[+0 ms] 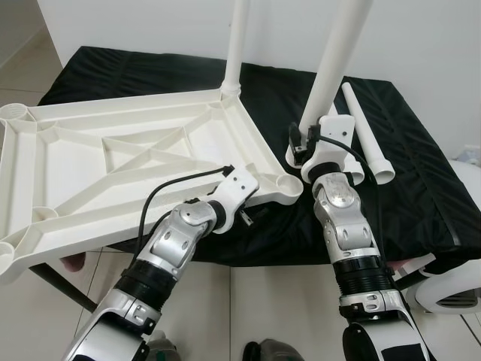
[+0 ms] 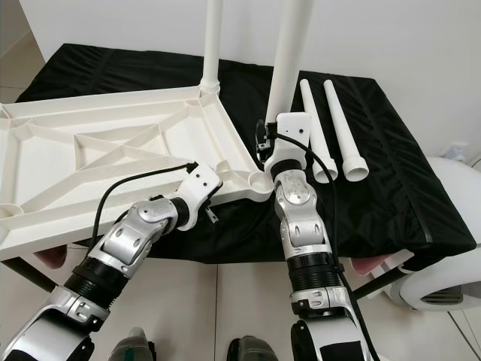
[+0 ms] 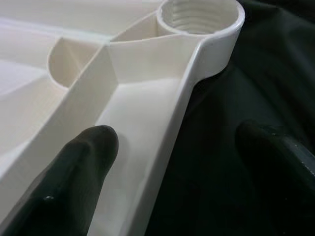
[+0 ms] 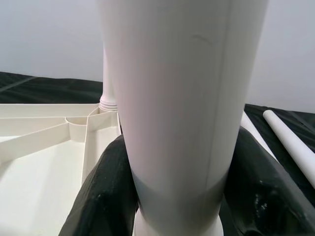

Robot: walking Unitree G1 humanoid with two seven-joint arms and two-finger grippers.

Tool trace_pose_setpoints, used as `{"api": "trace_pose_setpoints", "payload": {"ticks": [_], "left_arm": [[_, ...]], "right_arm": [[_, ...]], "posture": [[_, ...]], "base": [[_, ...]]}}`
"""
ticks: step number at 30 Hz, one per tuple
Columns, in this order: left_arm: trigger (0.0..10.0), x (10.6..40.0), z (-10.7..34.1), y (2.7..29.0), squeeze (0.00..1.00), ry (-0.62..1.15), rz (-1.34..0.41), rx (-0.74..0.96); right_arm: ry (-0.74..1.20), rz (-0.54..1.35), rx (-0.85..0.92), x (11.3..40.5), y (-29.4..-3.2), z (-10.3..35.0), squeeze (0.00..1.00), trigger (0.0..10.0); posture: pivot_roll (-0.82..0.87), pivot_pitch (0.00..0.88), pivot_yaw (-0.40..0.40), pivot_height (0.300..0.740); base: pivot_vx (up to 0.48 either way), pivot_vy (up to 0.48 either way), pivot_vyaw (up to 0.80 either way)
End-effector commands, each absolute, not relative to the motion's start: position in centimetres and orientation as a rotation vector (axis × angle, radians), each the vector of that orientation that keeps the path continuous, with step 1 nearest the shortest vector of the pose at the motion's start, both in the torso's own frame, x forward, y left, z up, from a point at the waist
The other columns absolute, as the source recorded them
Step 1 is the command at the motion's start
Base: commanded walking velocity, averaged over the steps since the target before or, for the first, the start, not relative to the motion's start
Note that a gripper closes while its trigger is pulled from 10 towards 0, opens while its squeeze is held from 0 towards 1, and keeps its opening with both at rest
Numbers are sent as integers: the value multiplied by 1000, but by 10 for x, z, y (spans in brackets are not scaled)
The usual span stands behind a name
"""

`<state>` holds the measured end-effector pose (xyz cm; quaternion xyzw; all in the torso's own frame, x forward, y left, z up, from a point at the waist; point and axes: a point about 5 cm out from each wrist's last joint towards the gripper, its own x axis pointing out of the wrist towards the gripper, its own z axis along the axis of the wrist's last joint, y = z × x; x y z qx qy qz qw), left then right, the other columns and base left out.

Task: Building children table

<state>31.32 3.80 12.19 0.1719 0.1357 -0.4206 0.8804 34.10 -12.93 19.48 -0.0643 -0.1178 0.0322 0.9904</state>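
The upside-down white plastic ribbed tabletop [image 1: 113, 165] lies on the black-covered bench [image 1: 421, 180]. Right gripper [image 4: 182, 196] is clamped around the upright white plastic table leg [image 1: 338, 56], long axis vertical, beside the tabletop's near corner socket. Left gripper [image 3: 172, 157] is spread open, straddling the tabletop's rim [image 3: 162, 147] beside that socket, gripping nothing.

Black-draped table [image 2: 391, 188] bearing an upturned white tabletop [image 2: 113, 150] and two loose white legs [image 2: 331, 131].

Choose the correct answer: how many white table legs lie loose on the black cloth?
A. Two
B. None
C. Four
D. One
A: the right eye view shows two loose legs lying side by side on the black cloth, beside the right pincer, which grips an upright leg.
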Motion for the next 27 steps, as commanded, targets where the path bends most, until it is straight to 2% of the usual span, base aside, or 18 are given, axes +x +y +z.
{"api": "trace_pose_setpoints", "payload": {"ticks": [1, 14, 15, 16, 17, 18, 19, 27], "left_arm": [[10000, 317, 116, 39, 0, 311, -793, 381], [10000, 328, 114, 39, 0, 407, -773, 378], [9412, 328, 114, 38, 0, 408, -784, 381], [6588, 329, 115, 38, 0, 409, -796, 377], [1529, 329, 116, 37, 0, 402, -807, 386], [1529, 329, 116, 37, 0, 402, -807, 386], [0, 329, 117, 37, 0, 397, -814, 393], [0, 328, 121, 35, 0, 373, -865, 404]], "right_arm": [[-227, 57, -144, 341, -131, 194, 0, 10000], [-215, 48, -151, 338, -132, 190, 0, 10000], [-215, 49, -151, 338, -132, 191, 0, 10000], [-215, 49, -153, 338, -132, 191, 0, 10000], [-214, 49, -153, 338, -132, 191, 0, 10000], [-214, 49, -153, 338, -132, 191, 0, 10000], [-214, 48, -154, 338, -131, 191, 0, 10000], [-208, 45, -157, 338, -132, 190, 0, 10000]], "posture": [[33, 10, -63, 740], [25, 27, -60, 740], [24, 27, -59, 740], [24, 27, -59, 740], [22, 27, -58, 740], [22, 27, -58, 740], [22, 27, -58, 740], [22, 27, -56, 740]], "base": [[0, 0, 0], [0, 0, 0], [0, 0, 0], [0, 0, 0], [0, 0, 0], [0, 0, 0], [0, 0, 0], [0, 0, 0]]}}
